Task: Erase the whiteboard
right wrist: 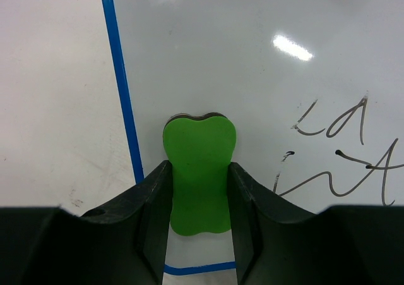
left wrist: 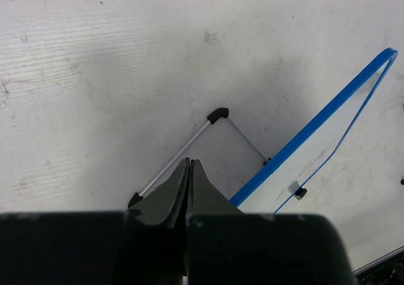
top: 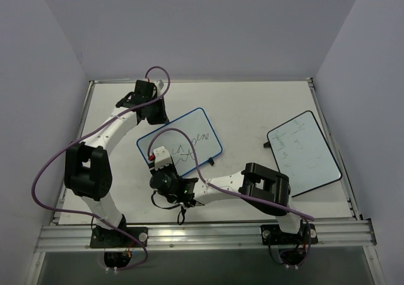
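The whiteboard with a thin blue frame lies tilted mid-table, black scribbles on its surface. My right gripper is shut on a green eraser, which rests on the board near a corner, left of the scribbles. In the top view that gripper sits over the board's near-left corner. My left gripper is shut with nothing in it, hovering over the table behind the board's blue edge and its wire stand. From above, the left gripper is at the board's far-left edge.
A second white board with a black frame lies at the right of the table. Purple cables loop from both arms. Metal rails run along the table's near edge, and walls close in the back and sides.
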